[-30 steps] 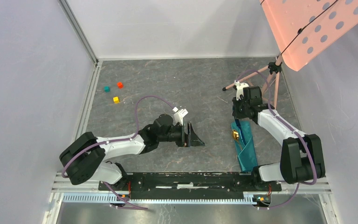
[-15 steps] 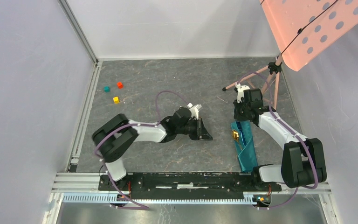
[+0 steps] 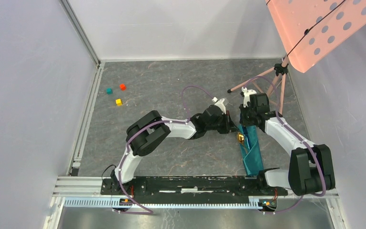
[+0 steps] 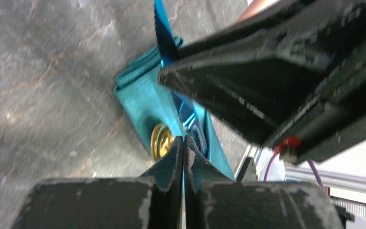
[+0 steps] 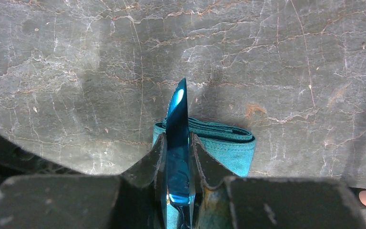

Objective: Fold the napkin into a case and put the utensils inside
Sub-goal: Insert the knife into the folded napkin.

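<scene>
The napkin, folded into a narrow teal case (image 3: 252, 160), lies at the right of the table. A gold spoon (image 3: 240, 138) pokes out of its left side, and its bowl (image 4: 161, 140) shows in the left wrist view. My right gripper (image 5: 177, 143) is shut on the blue utensil (image 5: 177, 114), a serrated blade standing over the case's far end (image 5: 224, 143). My left gripper (image 4: 184, 139) is shut, its tips just beside the spoon's bowl and above the teal cloth (image 4: 140, 98). I see nothing held between its jaws. In the top view both grippers (image 3: 232, 128) (image 3: 247, 121) nearly meet.
Three small cubes sit at the far left: teal (image 3: 108, 90), red (image 3: 122, 86), yellow (image 3: 118, 101). A pink tripod (image 3: 267, 78) stands at the far right behind my right gripper, under a pink perforated panel (image 3: 319, 28). White walls close the table in.
My left arm has swung right from the table's middle to the case, and its gripper has gone from open to shut. The right gripper has stayed put with the blue utensil.
</scene>
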